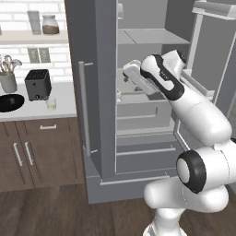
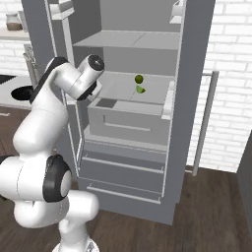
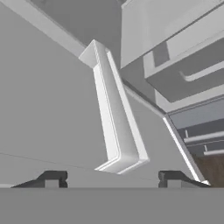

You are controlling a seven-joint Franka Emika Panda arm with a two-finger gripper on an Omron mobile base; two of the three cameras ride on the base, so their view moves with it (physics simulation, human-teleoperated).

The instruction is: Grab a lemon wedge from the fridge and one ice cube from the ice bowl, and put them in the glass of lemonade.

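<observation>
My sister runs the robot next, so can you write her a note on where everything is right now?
End effector: open, empty, inside the open fridge, beside a white door bin.
Lemon wedge: on the fridge's middle shelf, just below a dark round fruit.
Glass of lemonade: on the counter in front of the toaster.
Ice bowl: on the counter, left of the toaster; ice cube too small to make out.
Done: fridge opened.
Left: grab wedge, grab ice cube, drop both in the glass.
</observation>
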